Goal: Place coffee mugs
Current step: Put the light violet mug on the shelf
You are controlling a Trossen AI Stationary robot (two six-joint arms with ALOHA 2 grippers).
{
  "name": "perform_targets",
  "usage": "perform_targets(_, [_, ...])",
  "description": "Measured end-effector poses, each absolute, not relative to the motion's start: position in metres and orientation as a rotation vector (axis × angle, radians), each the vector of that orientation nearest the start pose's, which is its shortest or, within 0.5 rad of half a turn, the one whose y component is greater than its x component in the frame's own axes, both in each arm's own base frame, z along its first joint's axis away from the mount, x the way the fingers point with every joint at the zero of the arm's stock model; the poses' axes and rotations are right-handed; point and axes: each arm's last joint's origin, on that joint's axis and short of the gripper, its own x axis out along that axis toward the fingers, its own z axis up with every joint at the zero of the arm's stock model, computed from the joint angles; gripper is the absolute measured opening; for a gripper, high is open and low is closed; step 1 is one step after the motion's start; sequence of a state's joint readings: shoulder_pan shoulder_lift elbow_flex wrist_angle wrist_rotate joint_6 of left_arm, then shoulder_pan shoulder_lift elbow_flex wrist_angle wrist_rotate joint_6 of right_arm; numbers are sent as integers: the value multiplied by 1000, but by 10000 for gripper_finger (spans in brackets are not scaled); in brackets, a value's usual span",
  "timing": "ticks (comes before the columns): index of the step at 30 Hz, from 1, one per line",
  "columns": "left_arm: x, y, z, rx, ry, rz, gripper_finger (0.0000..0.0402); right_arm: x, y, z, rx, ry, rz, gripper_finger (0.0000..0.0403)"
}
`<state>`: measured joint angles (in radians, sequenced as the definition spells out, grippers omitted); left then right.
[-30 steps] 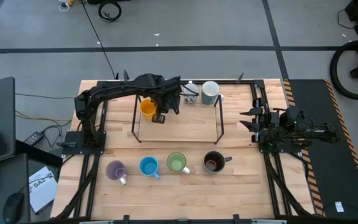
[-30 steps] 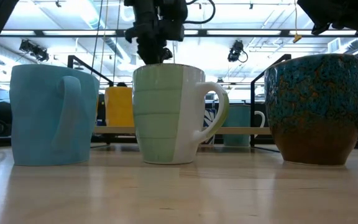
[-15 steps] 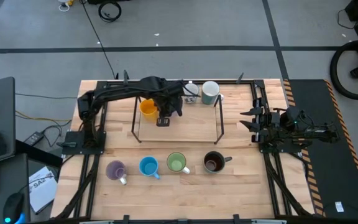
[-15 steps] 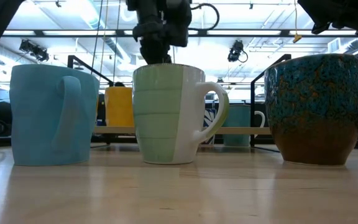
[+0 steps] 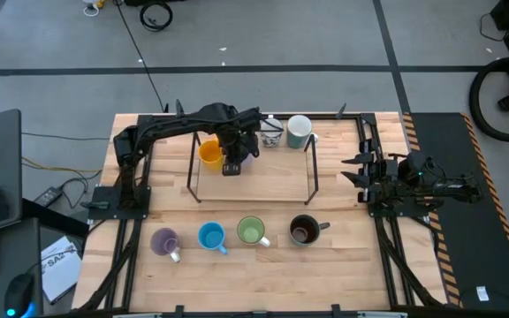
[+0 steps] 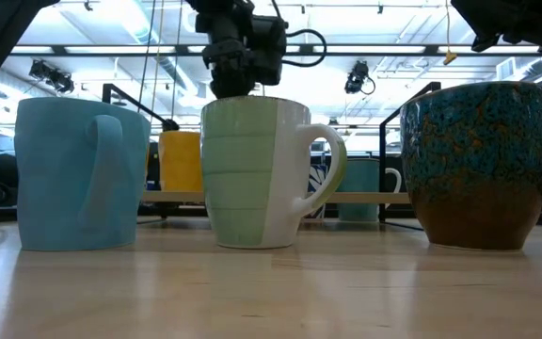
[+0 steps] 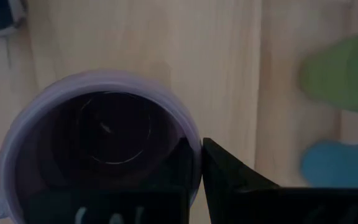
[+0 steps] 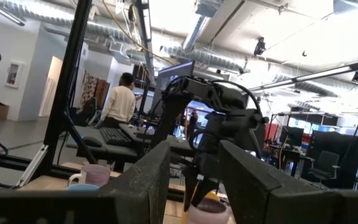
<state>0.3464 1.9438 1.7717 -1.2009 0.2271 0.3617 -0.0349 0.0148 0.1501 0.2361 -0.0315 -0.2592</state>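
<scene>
My left gripper (image 5: 235,159) reaches into the black wire frame (image 5: 310,168) at the table's far middle and is shut on the lavender mug (image 7: 98,149), next to the orange mug (image 5: 209,152). The white patterned mug (image 5: 270,137) and the pale white-teal mug (image 5: 299,131) stand at the frame's far side. Near the front edge the purple (image 5: 164,240), blue (image 5: 210,236), green (image 5: 251,231) and dark brown mugs (image 5: 303,230) stand upright in a row. My right gripper (image 5: 360,172) waits open at the table's right side. My left gripper holds the lavender mug by its rim (image 7: 194,134), on the side away from the handle. One finger (image 7: 185,168) is inside the cup and the other (image 7: 229,180) outside its wall. The fingers come from above, pointing down. The mug stays upright below them; whether its base rests on anything I cannot tell.
The frame's black uprights and rails surround the left gripper. Bare wood lies between the frame and the front row of mugs. In the low view the green mug (image 6: 257,169) hides the lavender mug. A person (image 8: 120,102) stands in the room beyond the table.
My left gripper, still shut on the lavender mug, has shifted a little toward the table's front inside the frame and turned slightly about its wrist. The other mugs and the right arm have kept still.
</scene>
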Motion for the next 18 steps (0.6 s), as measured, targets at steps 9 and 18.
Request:
perform_targets(9, [364,126,272,-86,1320,-152,24,81,-2,235,-268,-368,-52,144])
perform_targets(18, [365,126,272,-74,1312,-150,35,81,-2,235,-263,-369,-50,144])
